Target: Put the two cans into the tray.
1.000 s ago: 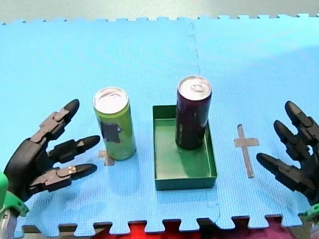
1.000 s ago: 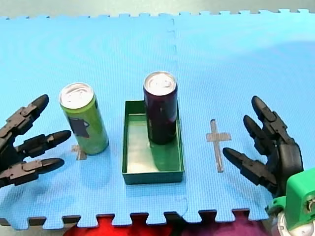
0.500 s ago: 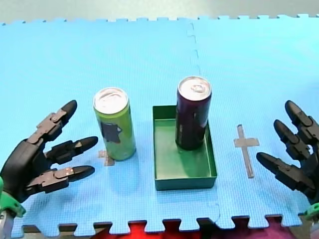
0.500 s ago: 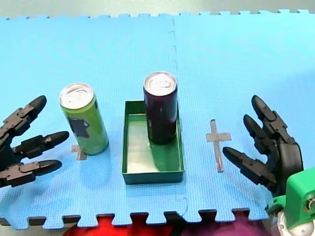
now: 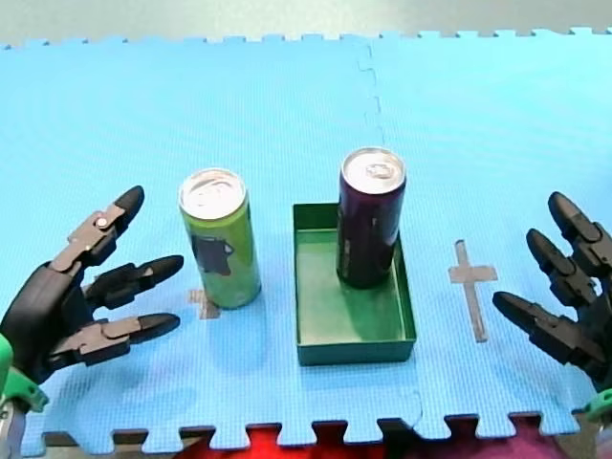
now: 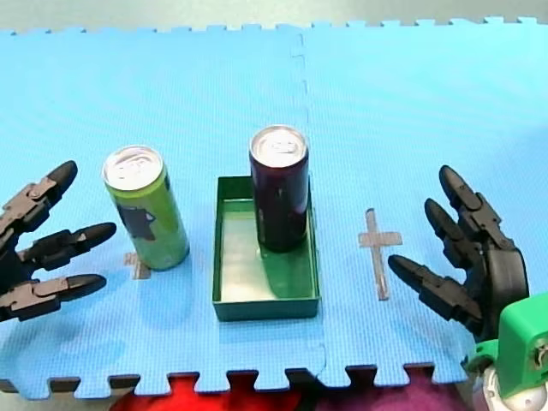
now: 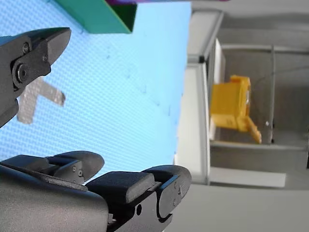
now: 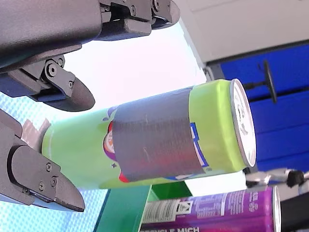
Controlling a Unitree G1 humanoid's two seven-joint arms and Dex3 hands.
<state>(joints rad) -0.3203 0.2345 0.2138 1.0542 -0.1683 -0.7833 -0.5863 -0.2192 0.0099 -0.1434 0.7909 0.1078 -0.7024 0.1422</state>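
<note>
One can in the tray, one beside it on the mat.
The dark purple aluminium can [image 5: 371, 220] stands upright at the far end of the shallow green rectangular tray [image 5: 356, 352], which sits on the blue foam puzzle mat [image 5: 239, 105]. The lime-green aluminium can [image 5: 220, 244] stands upright on the mat just left of the tray, not touching it, at a small grey tape mark [image 5: 198, 303]. The robot's left hand [image 5: 81, 301] is near this can, released and holding nothing. The right hand [image 5: 564, 296], also released and empty, is near the mat's right side, beyond a grey tape cross [image 5: 471, 287].
</note>
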